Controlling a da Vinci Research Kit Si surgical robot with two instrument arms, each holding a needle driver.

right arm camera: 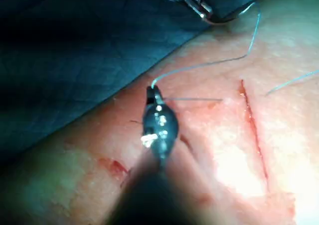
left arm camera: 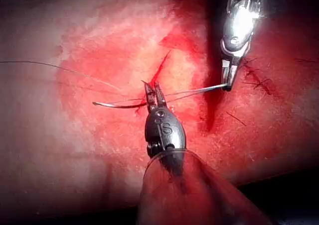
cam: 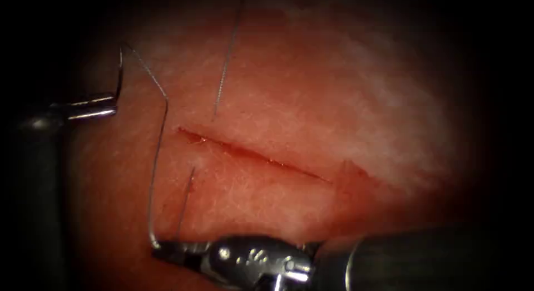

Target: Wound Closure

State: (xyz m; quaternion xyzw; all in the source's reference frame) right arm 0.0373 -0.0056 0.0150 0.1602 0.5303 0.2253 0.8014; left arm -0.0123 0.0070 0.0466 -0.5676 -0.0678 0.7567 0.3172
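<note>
My left tool is at the left of the cut, its jaws shut on the curved needle near one end of its curve. The needle stands free of the tissue; the left wrist view shows the same grip on the needle. Thread runs from the needle down to my right tool, whose jaws are shut on it at the near side of the cut. The right wrist view shows those jaws closed on the thread.
A second length of thread comes down from above and meets the tissue just beyond the cut's left end. A short strand rises from the tissue on the near side. Red fluid lines the cut. Dark cloth borders the tissue.
</note>
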